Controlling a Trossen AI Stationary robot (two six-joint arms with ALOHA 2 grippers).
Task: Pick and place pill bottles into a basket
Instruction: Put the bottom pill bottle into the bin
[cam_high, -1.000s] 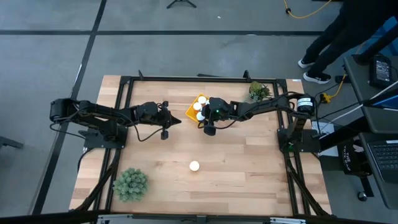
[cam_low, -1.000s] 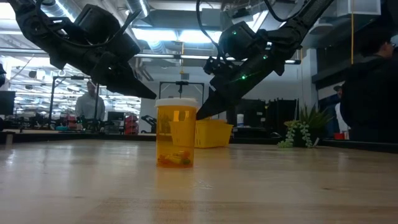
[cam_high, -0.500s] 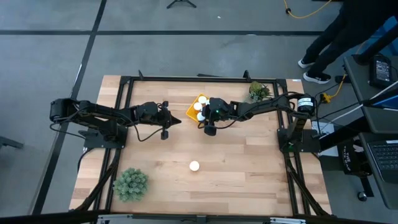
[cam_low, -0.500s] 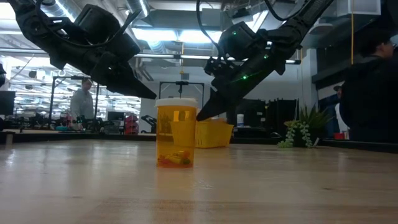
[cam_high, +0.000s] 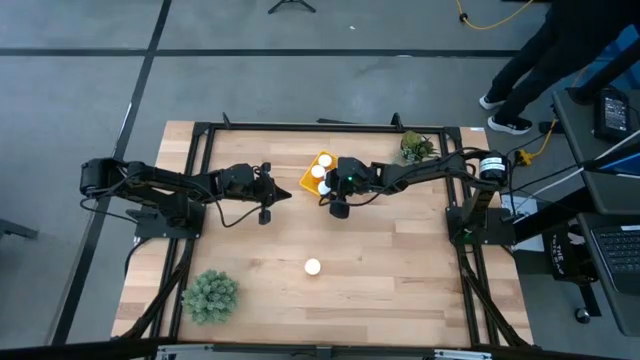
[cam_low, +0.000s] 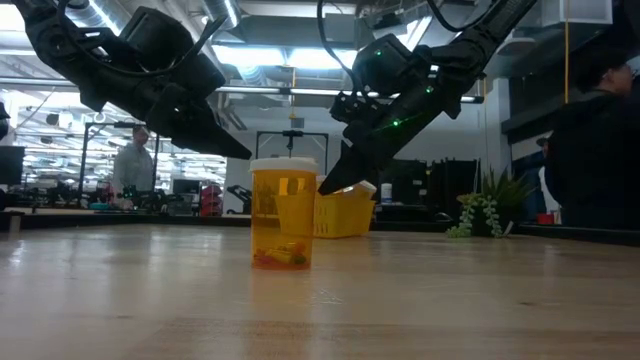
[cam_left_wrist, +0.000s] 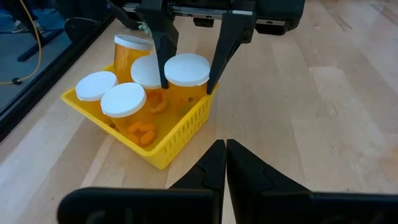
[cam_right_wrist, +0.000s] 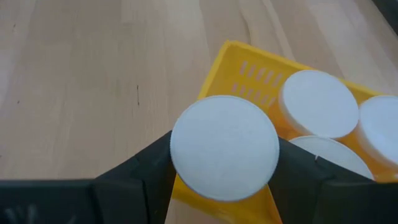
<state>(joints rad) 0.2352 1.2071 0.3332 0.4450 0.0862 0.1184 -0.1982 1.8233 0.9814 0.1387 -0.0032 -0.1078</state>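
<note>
Beside basket (cam_high: 312, 176), left gripper (cam_high: 289, 192) shut, plant (cam_high: 210, 295) prob. clear

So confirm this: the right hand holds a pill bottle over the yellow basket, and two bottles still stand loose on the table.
Only one pill bottle stands loose on the table, as the high view shows. The right hand does hold a bottle over the yellow basket.

Pale wooden table (cam_high: 400, 250), yellow plastic basket (cam_left_wrist: 180, 134)
</note>
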